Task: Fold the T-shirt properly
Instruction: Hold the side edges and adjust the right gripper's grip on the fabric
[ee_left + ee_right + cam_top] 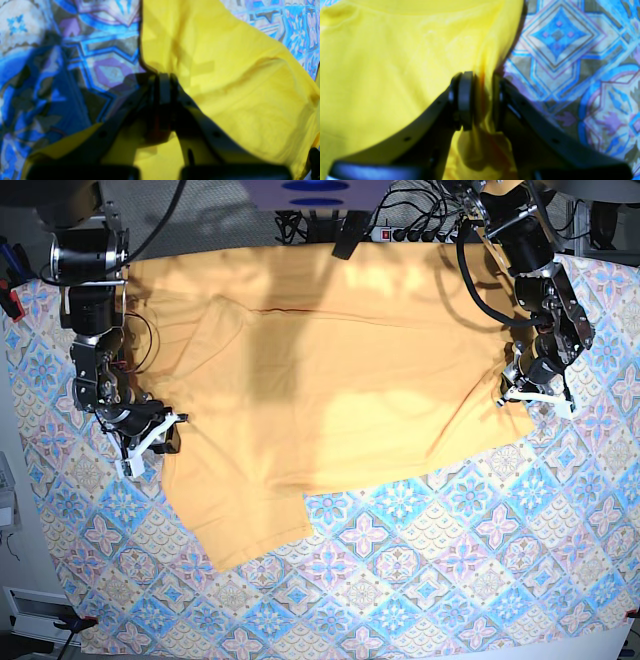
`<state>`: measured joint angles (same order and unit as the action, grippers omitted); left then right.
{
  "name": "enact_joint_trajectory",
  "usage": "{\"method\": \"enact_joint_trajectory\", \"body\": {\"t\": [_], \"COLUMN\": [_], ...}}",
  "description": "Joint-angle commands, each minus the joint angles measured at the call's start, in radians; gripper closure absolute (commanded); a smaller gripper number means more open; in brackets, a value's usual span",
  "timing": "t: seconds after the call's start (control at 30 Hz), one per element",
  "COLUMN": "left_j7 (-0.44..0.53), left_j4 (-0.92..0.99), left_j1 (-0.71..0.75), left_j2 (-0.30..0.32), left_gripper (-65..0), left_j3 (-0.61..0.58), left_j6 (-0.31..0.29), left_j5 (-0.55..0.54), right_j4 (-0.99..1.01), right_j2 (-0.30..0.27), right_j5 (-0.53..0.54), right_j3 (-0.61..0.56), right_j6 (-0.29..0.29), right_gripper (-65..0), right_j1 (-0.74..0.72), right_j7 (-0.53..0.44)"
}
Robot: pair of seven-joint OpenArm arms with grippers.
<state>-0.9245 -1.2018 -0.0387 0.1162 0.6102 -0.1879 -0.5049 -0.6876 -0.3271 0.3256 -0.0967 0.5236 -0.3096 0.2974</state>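
While the T-shirt (330, 380) lay spread on the tile-patterned cloth (420, 580), both arms reached down to its two opposite side edges. In the base view the shirt covered the upper middle part of the cloth, with one sleeve (250, 530) pointing toward the near edge and a thin dark line at the neck (290, 310) near the far edge.

The left gripper (163, 87) stood at the shirt's edge on the right side of the base view. Its jaws were pressed together, and the yellow fabric (225, 75) rose from the fingertips in a lifted fold, so it held the T-shirt there.

The right gripper (480, 100) stood at the opposite edge. Its jaws were narrow, with a gathered strip of yellow fabric (483, 110) between the two pads (466, 100). The fabric hung down in a small bunch (480, 150) behind the pads.
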Motion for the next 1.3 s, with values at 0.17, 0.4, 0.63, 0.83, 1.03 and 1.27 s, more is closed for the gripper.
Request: {"method": "enact_joint_trajectory", "body": {"t": [0.17, 0.4, 0.63, 0.83, 1.03, 1.27], "left_j7": [-0.005, -0.005, -0.005, -0.001, -0.001, -0.001], "left_j4": [-0.014, -0.014, -0.014, -0.014, -0.014, -0.014], "left_j1": [-0.008, -0.007, 0.007, 0.013, 0.015, 0.015], "left_j2": [0.009, 0.009, 0.009, 0.009, 0.009, 0.009], "left_gripper": [0.0, 0.0, 0.0, 0.0, 0.0, 0.0], "left_j3": [0.0, 0.0, 0.0, 0.0, 0.0, 0.0], "left_j6": [0.001, 0.001, 0.001, 0.001, 0.001, 0.001], "left_j5": [0.002, 0.002, 0.002, 0.002, 0.002, 0.002], "right_j4": [-0.005, -0.001, 0.001, 0.007, 0.056, 0.055], "right_j2": [-0.016, -0.014, -0.014, -0.017, -0.019, -0.019], "right_j5": [-0.004, -0.004, -0.004, -0.004, -0.001, -0.001], "right_j3": [-0.001, -0.001, -0.001, -0.001, 0.001, 0.001], "right_j6": [0.01, -0.024, -0.033, -0.033, -0.033, -0.033], "right_gripper": [-12.6, -23.4, -22.4, -14.4, -5.1, -0.3], "right_j1": [-0.029, -0.05, -0.055, -0.056, -0.056, -0.056], "right_j7": [0.0, -0.033, -0.045, -0.082, -0.135, -0.131]}}
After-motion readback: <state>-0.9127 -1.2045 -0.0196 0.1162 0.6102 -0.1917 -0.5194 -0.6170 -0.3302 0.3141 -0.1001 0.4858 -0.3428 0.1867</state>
